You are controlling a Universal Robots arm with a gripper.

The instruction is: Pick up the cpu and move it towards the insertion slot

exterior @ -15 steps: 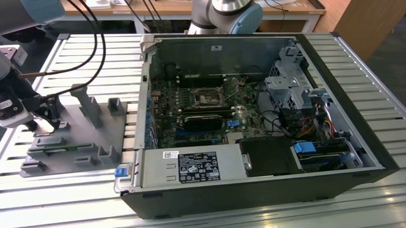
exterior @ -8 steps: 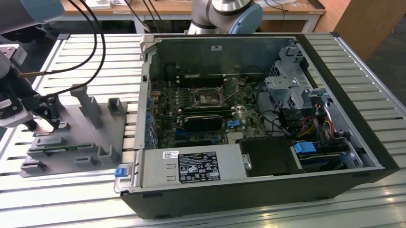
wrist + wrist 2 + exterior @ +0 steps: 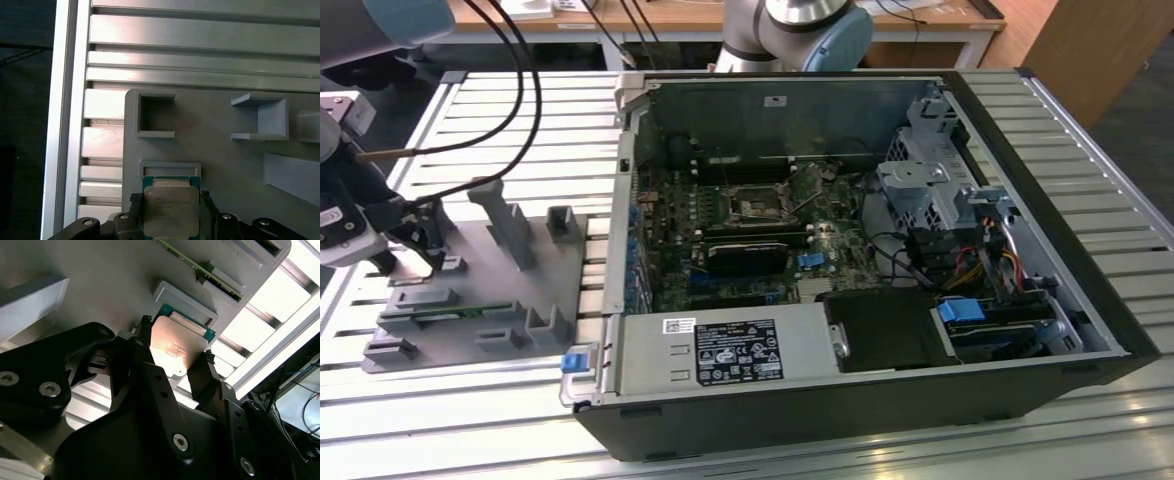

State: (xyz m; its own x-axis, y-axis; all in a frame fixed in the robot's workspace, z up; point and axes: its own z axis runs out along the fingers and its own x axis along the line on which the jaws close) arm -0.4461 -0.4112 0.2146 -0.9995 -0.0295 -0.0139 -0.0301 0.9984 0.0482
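The end effector (image 3: 170, 198) is down over the gray fixture plate (image 3: 225, 165), and the cpu (image 3: 170, 207) sits right between its two black fingers. In both wrist views the fingers are pulled in narrow, with a fingertip (image 3: 210, 370) up against each of two opposite edges of the chip, so it looks clamped on the cpu. The silvery top faces up with the green edge peeking out around it. The chip is right at the low gray frame of its holder on the plate. Can't really tell if it's lifted clear or still resting there.

Just beyond that holder there's a small square pocket (image 3: 155, 134), and a narrow green circuit strip (image 3: 200, 267) stands in another holder nearby.

In the exterior view the plate lies on the slatted metal counter (image 3: 1067, 420), over on the exterior view's left. The open computer case (image 3: 881, 400) is next to it. The insertion slot (image 3: 758, 205) is inside that case on the green board, well apart from the cpu and the end effector.
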